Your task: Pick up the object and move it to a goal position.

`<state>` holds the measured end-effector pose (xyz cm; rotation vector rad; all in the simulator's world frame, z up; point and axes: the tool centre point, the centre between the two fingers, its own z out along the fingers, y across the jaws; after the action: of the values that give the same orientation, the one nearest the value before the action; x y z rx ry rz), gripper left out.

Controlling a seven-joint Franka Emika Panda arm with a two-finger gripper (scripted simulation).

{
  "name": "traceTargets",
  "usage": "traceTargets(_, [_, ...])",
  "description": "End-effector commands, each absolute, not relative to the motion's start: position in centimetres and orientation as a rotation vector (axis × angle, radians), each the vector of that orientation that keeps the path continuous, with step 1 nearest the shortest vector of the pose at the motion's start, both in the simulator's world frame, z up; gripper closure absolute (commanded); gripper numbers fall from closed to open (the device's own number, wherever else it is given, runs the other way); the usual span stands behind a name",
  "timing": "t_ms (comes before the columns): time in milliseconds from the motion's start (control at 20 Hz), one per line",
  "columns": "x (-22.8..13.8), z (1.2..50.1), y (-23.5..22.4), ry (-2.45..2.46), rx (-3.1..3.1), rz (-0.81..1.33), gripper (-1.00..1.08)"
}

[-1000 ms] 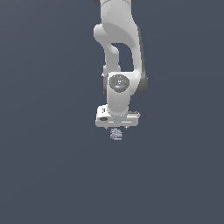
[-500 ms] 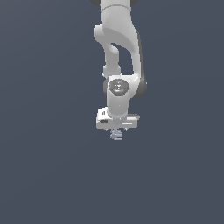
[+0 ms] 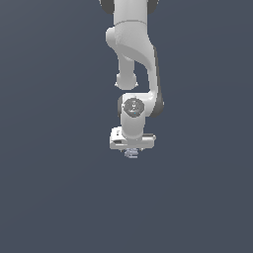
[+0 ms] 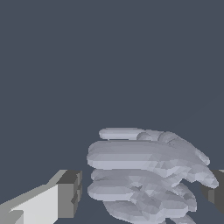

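Note:
The object (image 3: 131, 154) is a tiny pale grey-blue lumpy thing with faint stripes, lying on the dark grey floor. It fills the lower part of the wrist view (image 4: 144, 175). My white gripper (image 3: 131, 150) hangs straight down right over it, its hand just above the object. In the wrist view the gripper (image 4: 142, 192) is open, with one dark pad (image 4: 69, 194) on each side of the object. A gap shows between that pad and the object. The other pad (image 4: 214, 189) sits close to the object's edge.
The white arm (image 3: 132, 59) rises from the gripper to the exterior view's top. A plain dark grey floor (image 3: 49, 197) lies all around. No goal marker shows.
The gripper has come down closer to the object, which has stayed in place. The jaws remain open around it.

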<state>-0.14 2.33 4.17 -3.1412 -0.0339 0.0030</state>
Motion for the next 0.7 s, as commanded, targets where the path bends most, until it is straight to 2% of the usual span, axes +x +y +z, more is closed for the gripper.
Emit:
traceTargets(0, [-0.06,4.07,2.34,-0.034,-3.141,0.001,1.08])
traceTargets(650, [-0.15,4.32,2.34,-0.033,-3.142,-0.002,1.08])
